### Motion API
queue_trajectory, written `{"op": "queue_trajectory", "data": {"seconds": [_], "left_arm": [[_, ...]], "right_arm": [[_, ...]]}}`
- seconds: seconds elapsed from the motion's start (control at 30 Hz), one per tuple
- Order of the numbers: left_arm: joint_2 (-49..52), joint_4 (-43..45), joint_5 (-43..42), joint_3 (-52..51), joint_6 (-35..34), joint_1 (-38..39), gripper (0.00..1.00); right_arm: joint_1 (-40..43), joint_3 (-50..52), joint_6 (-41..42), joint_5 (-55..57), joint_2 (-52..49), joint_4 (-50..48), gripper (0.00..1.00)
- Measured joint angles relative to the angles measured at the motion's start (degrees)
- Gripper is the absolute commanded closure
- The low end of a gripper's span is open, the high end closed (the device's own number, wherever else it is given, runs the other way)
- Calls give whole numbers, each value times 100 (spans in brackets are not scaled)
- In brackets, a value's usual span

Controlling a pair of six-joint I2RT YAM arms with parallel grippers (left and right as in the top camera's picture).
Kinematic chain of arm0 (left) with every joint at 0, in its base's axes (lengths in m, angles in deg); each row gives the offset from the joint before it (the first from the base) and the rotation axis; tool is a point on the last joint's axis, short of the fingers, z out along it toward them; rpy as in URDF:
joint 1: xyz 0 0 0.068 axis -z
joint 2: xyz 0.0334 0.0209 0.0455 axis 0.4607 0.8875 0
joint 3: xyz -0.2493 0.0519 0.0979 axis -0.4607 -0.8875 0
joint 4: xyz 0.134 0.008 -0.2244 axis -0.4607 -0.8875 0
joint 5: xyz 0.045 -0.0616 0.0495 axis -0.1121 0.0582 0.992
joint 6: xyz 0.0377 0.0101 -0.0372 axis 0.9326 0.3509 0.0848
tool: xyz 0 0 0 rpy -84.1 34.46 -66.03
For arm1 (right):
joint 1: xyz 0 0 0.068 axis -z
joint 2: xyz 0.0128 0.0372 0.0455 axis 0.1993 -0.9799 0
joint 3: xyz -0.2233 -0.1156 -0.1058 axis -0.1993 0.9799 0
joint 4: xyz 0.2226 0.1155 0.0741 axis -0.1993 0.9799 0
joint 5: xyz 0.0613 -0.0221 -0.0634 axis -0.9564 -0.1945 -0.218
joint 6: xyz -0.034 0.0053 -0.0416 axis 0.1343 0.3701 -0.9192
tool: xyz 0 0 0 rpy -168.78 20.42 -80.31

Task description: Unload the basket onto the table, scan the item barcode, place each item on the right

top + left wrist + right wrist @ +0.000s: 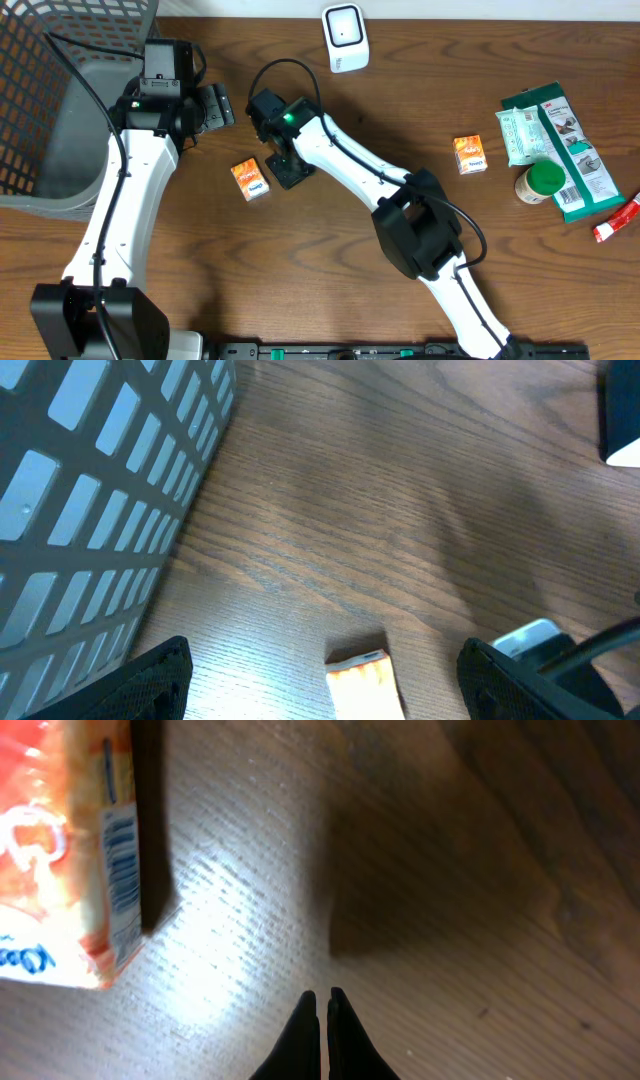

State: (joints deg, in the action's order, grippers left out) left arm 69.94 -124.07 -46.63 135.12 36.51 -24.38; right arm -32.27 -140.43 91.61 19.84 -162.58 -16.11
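A small orange item box [251, 180] lies flat on the wooden table, left of centre. In the right wrist view the same box [70, 850] sits at the upper left, with a printed barcode [120, 860] on its side. My right gripper [288, 174] is low over the table just right of the box, its fingers [322, 1015] shut with nothing between them. My left gripper [217, 106] hovers up and left of the box, open and empty. In its wrist view the box [365, 682] lies below, between the spread fingers [150, 680]. A white scanner [345, 37] stands at the back.
A grey mesh basket [60, 110] fills the far left. A second orange box [470, 154] lies to the right. Beyond it are a green-lidded jar [541, 183], green packets [560, 140] and a red tube [618, 220].
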Motion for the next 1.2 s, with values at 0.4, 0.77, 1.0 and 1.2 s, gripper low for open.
{"op": "queue_trajectory", "data": {"seconds": [0.4, 0.77, 1.0, 1.2], "left_arm": [[0, 0, 0, 0, 0, 0, 14], [0, 2, 0, 0, 0, 0, 14], [0, 0, -2, 0, 0, 0, 14], [0, 0, -2, 0, 0, 0, 14]], "right_arm": [[52, 1493, -2, 271, 1189, -1078, 98], [31, 4603, 17, -234, 3082, -4522, 85], [-304, 4911, -17, -315, 2815, -5305, 46], [-966, 4913, -103, 365, 2774, -5882, 43]]}}
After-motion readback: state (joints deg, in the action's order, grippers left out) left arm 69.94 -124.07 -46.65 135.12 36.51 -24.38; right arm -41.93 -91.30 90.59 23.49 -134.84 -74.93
